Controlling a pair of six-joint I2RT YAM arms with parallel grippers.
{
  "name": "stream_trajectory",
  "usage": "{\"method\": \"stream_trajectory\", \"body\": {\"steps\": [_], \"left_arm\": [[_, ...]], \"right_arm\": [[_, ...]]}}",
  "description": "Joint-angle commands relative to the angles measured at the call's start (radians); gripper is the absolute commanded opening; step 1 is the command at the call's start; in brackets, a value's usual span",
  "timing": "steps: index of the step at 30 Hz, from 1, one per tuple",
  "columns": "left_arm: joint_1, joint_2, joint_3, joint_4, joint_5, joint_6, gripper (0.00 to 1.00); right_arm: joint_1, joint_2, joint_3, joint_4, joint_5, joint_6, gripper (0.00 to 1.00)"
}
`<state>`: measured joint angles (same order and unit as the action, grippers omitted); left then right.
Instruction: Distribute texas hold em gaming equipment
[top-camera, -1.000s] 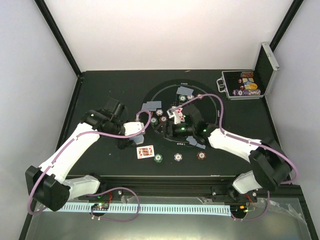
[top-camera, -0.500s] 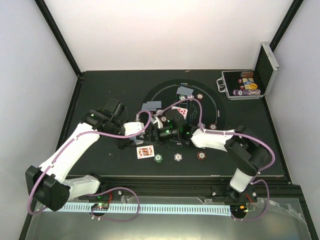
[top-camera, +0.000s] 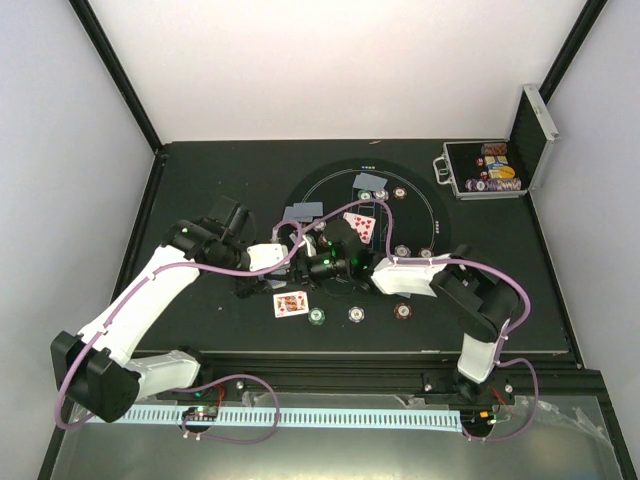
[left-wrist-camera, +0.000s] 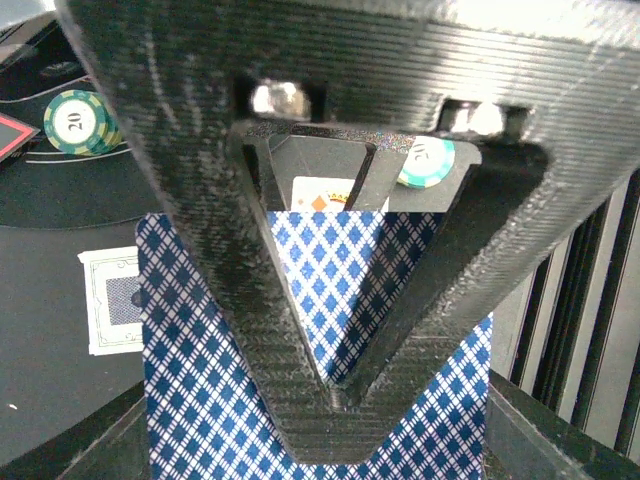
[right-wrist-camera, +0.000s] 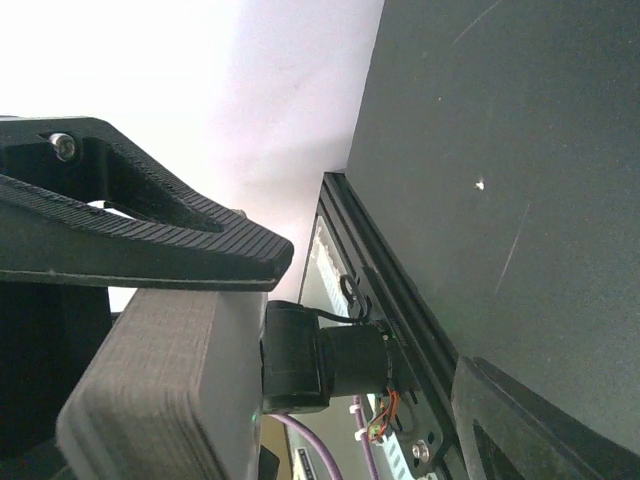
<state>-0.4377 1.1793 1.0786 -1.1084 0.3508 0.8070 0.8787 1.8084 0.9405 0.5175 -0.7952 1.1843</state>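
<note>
1. The deck (left-wrist-camera: 200, 380) is clamped, backs up, in the closed left gripper (left-wrist-camera: 330, 410), above the desk (top-camera: 200, 180) just left of its centre.
2. The right gripper (top-camera: 318, 264) is held just right of the deck, jaws parted and empty.
3. The clamp is shown by both wrist views, the grippers' closeness by the right wrist view and from above.

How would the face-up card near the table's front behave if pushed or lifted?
The face-up card lies flat on the black table, so a push would probably slide it, not tip it. It looks thin: likely light and bendy, and its edge may be hard to get under.
</note>
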Motion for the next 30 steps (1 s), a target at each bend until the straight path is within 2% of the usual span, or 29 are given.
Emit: {"method": "stream_trajectory", "body": {"steps": [1, 9, 15, 27, 30], "left_arm": [[0.002, -0.010, 0.020, 0.009, 0.009, -0.006, 0.02], [0.002, -0.013, 0.017, 0.012, 0.011, -0.009, 0.02], [0.002, -0.015, 0.016, 0.012, 0.013, -0.009, 0.01], [0.002, -0.010, 0.006, 0.023, 0.010, -0.006, 0.02], [0.002, -0.012, 0.008, 0.021, 0.008, -0.006, 0.02]], "right_arm": [[-0.021, 0.011, -0.016, 0.026, -0.001, 0.013, 0.70], [-0.085, -0.052, -0.100, 0.022, 0.007, -0.002, 0.63], [-0.095, -0.098, -0.081, -0.099, 0.020, -0.078, 0.52], [-0.113, -0.209, -0.063, -0.193, 0.025, -0.125, 0.07], [-0.131, -0.234, -0.060, -0.235, 0.020, -0.154, 0.01]]}}
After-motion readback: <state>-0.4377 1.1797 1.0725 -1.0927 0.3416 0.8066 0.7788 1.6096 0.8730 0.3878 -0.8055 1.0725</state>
